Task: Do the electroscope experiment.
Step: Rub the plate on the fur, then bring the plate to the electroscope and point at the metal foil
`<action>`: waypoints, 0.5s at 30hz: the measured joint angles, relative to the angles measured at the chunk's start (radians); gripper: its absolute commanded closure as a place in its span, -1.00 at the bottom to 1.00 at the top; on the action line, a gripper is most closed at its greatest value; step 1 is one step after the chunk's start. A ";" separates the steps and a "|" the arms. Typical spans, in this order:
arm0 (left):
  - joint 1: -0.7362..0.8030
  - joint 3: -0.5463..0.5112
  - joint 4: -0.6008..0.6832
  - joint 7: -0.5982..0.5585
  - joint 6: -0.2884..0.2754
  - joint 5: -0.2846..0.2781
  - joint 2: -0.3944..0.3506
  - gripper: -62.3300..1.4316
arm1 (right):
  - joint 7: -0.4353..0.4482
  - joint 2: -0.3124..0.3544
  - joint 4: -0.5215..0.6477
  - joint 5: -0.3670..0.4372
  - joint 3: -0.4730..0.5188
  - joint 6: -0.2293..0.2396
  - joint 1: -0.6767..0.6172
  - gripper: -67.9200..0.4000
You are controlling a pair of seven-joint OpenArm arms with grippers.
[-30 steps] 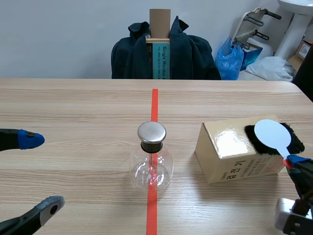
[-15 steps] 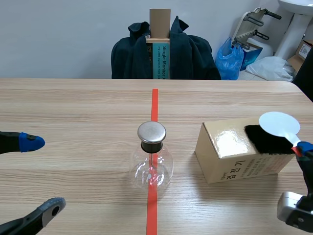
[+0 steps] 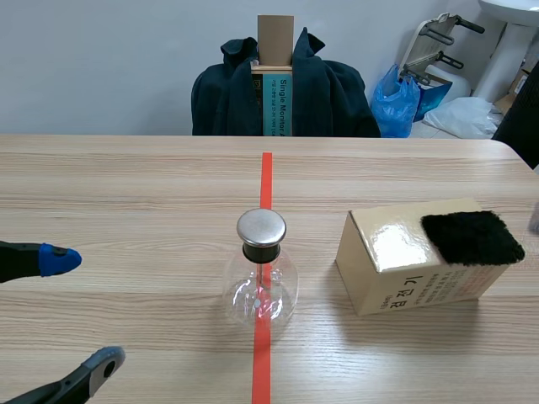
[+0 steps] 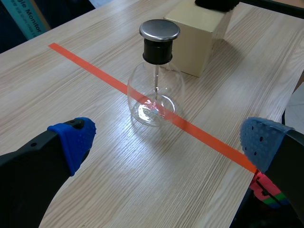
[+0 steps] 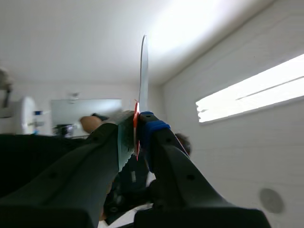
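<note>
**Inspector:** Report the right arm.

**Operator:** The right gripper (image 5: pixel 137 137) has its fingers closed tight on the red stem of the paddle (image 5: pixel 143 71). I see the paddle edge-on, standing up out of the grip. That wrist camera faces a ceiling rather than the bench, and I cannot find the arm in the scene view, so I judge it is raised well clear.

**Inspector:** And the left arm?

**Operator:** The left gripper (image 4: pixel 166 142) sits low over the bench (image 3: pixel 126 185) with its fingers spread wide and nothing in them. The apparatus is ahead of it.

**Inspector:** Where is the apparatus?

**Operator:** The electroscope flask (image 3: pixel 261 282) stands upright on the tape line, with its metal cap (image 3: pixel 261 227) on and nothing touching it. The box (image 3: pixel 396 269) is near it on the right arm's side. The fur pad (image 3: pixel 470 237) lies on top of the box.

**Inspector:** How far along is the task?

**Operator:** The paddle is in hand and off the pad. I cannot confirm whether it is charged. In my judgement, bringing it to the cap and checking the leaves is not yet done. The foil is too small for me to read.
</note>
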 measured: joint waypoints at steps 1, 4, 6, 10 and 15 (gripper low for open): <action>-0.009 0.000 -0.004 0.005 -0.001 0.000 0.000 -0.97 | -0.009 0.015 0.039 0.017 0.004 0.000 0.000 0.97; -0.058 0.009 -0.024 0.064 0.000 -0.001 0.000 -0.41 | -0.061 0.069 0.156 0.100 0.026 0.000 0.007 0.97; -0.098 0.035 -0.042 0.096 0.000 0.000 0.000 -0.04 | -0.092 0.109 0.231 0.152 0.047 0.000 0.024 0.97; -0.191 0.129 -0.089 0.112 -0.008 0.000 0.002 0.56 | -0.133 0.166 0.342 0.243 0.087 -0.001 0.067 0.97; -0.341 0.247 -0.178 0.108 -0.007 0.026 0.059 0.86 | -0.135 0.187 0.373 0.285 0.130 0.010 0.097 0.97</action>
